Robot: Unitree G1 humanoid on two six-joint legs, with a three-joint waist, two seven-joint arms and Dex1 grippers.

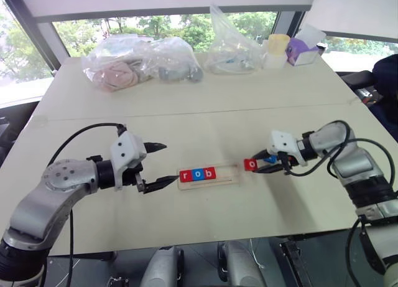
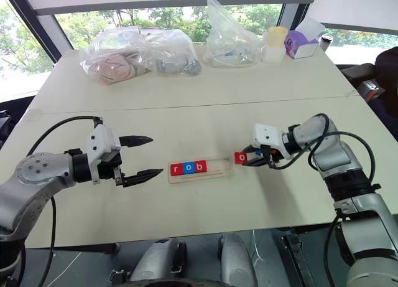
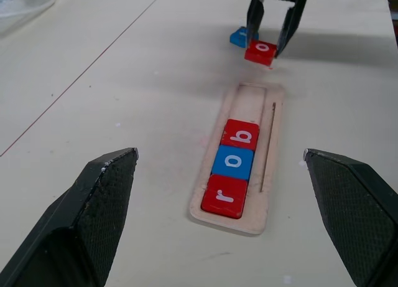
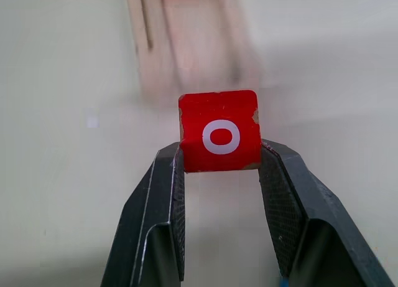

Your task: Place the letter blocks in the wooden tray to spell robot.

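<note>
The wooden tray (image 1: 209, 176) lies mid-table with three letter blocks in its left part: red r (image 1: 185, 174), blue o (image 1: 198, 174), red b (image 1: 209, 172). Its right part is bare. My right gripper (image 1: 255, 165) is shut on a red o block (image 4: 219, 132), held just above the table past the tray's right end. A blue block (image 3: 239, 36) lies on the table under that gripper. My left gripper (image 1: 160, 165) stands open left of the tray, its fingers (image 3: 93, 218) wide apart with nothing between them.
Clear plastic bags (image 1: 140, 63) with soft items lie along the far side of the table. A pale cup (image 1: 277, 49) and a purple box (image 1: 300, 50) stand at the far right. A seam (image 1: 199, 111) crosses the table behind the tray.
</note>
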